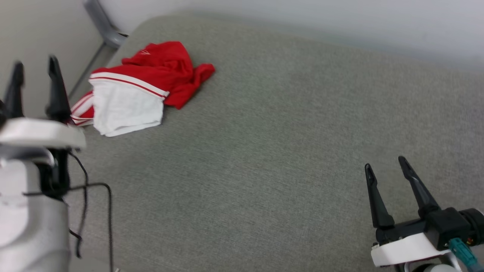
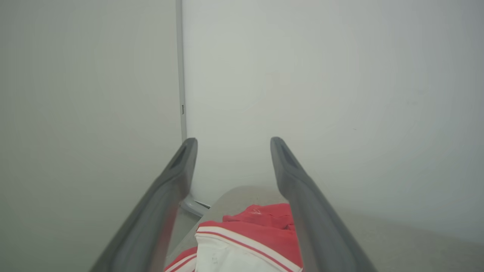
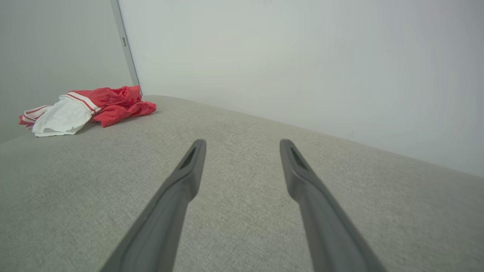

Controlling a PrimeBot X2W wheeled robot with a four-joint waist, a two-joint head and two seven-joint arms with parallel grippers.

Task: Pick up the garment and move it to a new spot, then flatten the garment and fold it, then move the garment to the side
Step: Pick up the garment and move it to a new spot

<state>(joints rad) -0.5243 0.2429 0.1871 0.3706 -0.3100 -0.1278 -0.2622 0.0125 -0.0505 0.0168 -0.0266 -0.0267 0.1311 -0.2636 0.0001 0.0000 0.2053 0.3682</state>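
While the left gripper point(image 1: 34, 64) hovers at the near left edge with its two long dark fingers spread apart, the garment point(image 1: 151, 75), a crumpled red T-shirt with a white sleeve and red-white striped trim, lies bunched just beyond it. It sits at the far left corner of the grey fabric-covered desk point(image 1: 264, 151). A grey metal post point(image 1: 106, 26) rises past that corner. Well apart, at the lower right, the right gripper point(image 1: 384, 163) hangs over bare fabric, fingers likewise spread.

Left claw point(image 2: 231, 143) spread, empty; garment point(image 2: 249, 241) below, crumpled.
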